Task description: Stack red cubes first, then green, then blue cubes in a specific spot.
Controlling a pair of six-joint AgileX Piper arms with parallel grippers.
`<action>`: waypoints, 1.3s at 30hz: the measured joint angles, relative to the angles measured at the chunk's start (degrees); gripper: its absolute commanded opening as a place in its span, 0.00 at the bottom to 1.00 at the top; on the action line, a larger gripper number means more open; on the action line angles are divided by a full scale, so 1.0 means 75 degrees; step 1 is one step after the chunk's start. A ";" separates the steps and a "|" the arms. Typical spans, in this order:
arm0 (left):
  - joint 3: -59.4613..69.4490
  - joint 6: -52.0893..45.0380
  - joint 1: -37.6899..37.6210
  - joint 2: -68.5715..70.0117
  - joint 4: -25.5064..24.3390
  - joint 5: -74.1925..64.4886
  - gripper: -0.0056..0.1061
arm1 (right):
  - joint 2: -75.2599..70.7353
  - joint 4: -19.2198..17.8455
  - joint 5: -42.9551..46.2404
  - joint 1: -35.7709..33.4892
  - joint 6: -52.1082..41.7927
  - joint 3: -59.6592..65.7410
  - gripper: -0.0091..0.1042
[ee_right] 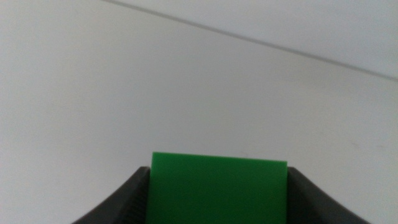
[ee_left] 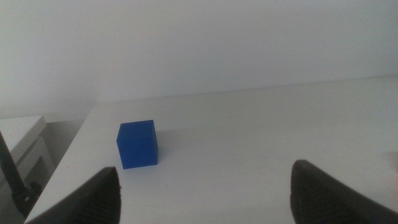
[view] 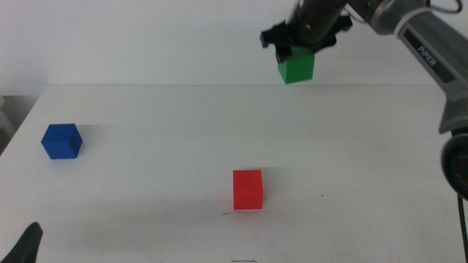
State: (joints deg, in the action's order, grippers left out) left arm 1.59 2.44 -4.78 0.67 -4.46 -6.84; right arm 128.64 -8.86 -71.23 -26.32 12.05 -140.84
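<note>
Green (view: 296,67) cube, plain matte, apparently pincer-held (view: 298,50)

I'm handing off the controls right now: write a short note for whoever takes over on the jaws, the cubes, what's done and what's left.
Right gripper: jaws shut on the green cube, held high above the table's far side.
Left gripper: jaws open, waiting at the table's near left corner, facing the blue cube.
Red cube sits alone at the table's near centre, nothing on it.
Blue cube rests at the left side of the table.
Done: green picked up.
Left: set green on red, then blue on green.
</note>
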 measured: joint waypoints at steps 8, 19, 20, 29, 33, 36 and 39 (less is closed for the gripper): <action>0.0000 0.0000 0.0000 0.0000 0.0000 0.0000 0.89 | -0.1945 -0.0720 0.0292 -0.0955 0.0725 0.2595 0.07; 0.0000 0.0000 0.0000 0.0000 0.0000 0.0000 0.89 | -0.4424 -0.0979 0.2075 -0.1767 0.3490 0.6577 0.07; 0.0000 0.0000 0.0000 0.0000 0.0000 0.0000 0.89 | -0.4405 -0.1042 0.2075 -0.1869 0.3601 0.6645 0.07; 0.0000 0.0000 0.0000 0.0000 0.0000 0.0000 0.89 | -0.3913 -0.1827 0.2314 -0.2731 0.4864 0.6746 0.07; 0.0000 0.0000 0.0000 0.0000 0.0000 0.0000 0.89 | -0.3504 -0.2143 0.2413 -0.2897 0.5141 0.6746 0.07; 0.0000 0.0000 0.0000 0.0000 0.0000 0.0000 0.89 | -0.3164 -0.2143 0.2447 -0.2936 0.5193 0.6746 0.07; 0.0000 0.0000 0.0000 0.0000 0.0000 0.0000 0.89 | -0.2914 -0.2143 0.2482 -0.2936 0.5218 0.6746 0.07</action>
State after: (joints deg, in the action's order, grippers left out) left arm 1.59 2.44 -4.78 0.67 -4.46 -6.84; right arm 106.79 -24.94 -52.62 -48.34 51.18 -90.24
